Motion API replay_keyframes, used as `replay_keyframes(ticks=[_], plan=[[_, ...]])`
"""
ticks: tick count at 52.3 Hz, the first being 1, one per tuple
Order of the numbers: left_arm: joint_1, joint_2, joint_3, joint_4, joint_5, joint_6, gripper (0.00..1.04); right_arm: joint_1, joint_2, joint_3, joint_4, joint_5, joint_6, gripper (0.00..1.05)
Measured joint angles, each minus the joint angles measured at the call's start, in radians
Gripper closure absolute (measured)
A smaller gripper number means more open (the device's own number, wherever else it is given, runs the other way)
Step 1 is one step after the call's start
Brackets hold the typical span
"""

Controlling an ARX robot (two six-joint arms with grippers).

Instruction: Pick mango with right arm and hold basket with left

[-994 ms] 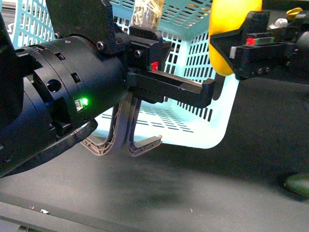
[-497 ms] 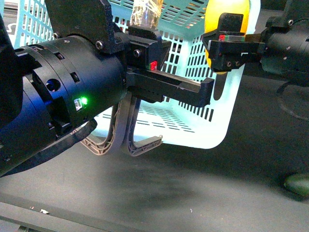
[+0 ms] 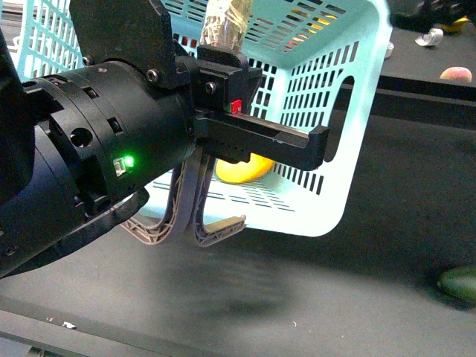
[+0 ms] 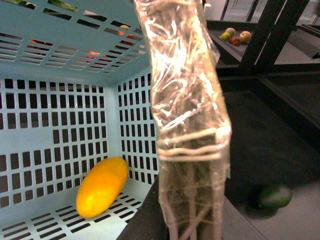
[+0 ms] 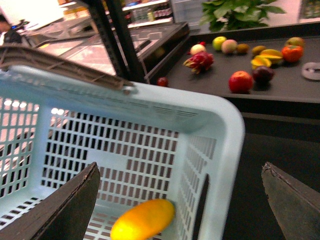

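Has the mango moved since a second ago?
Yes. The mango has gone from up beside the top rim of the basket, at its right corner, down to the basket floor, where it now lies.

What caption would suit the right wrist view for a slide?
Right gripper, jaws open, above the light turquoise slotted plastic basket holding the smooth yellow-orange oval mango.

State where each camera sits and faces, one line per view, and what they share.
Front view: on the body, facing forward; bulky black left arm fills the foreground before the light turquoise slotted plastic basket.
Left wrist view: behind the basket's tape-wrapped handle, looking inside; hardly any arm shows.
Right wrist view: above the basket rim, looking in between the open right gripper's fingers.
Shared: the smooth yellow-orange oval mango on the basket floor.
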Motion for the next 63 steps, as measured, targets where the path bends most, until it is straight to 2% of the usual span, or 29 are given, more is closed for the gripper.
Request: replay_keyframes(ticks=[6, 10, 23, 29, 38, 52, 54, 59, 63], plan=[[0.002, 0.000, 0.000, 0.000, -0.002, -0.002, 0.99, -0.013, -0.161, -0.083, -0.077, 0.081, 0.008, 0.08], [0.002, 0.000, 0.000, 0.000, -0.001, -0.002, 0.99, -0.022, -0.328, -0.142, -0.175, 0.144, 0.010, 0.08], [0.002, 0.000, 0.000, 0.000, 0.005, -0.002, 0.99, -0.026, -0.763, -0.208, -0.480, 0.260, 0.003, 0.08], [0.002, 0.000, 0.000, 0.000, 0.005, -0.002, 0.99, 0.004, -0.953, -0.229, -0.618, 0.335, -0.006, 0.08], [0.002, 0.000, 0.000, 0.000, 0.003, -0.002, 0.99, 0.082, -1.126, -0.271, -0.720, 0.475, -0.022, 0.08], [0.002, 0.000, 0.000, 0.000, 0.001, -0.002, 0.99, 0.095, -1.138, -0.274, -0.725, 0.481, -0.031, 0.08], [0.002, 0.000, 0.000, 0.000, 0.001, -0.002, 0.99, 0.087, -1.156, -0.273, -0.748, 0.444, -0.051, 0.11], [0.002, 0.000, 0.000, 0.000, 0.004, -0.001, 0.99, 0.023, -1.232, -0.295, -0.827, 0.255, -0.165, 0.28], [0.002, 0.000, 0.000, 0.000, 0.004, -0.002, 0.99, -0.016, -1.255, -0.304, -0.829, 0.201, -0.202, 0.39]])
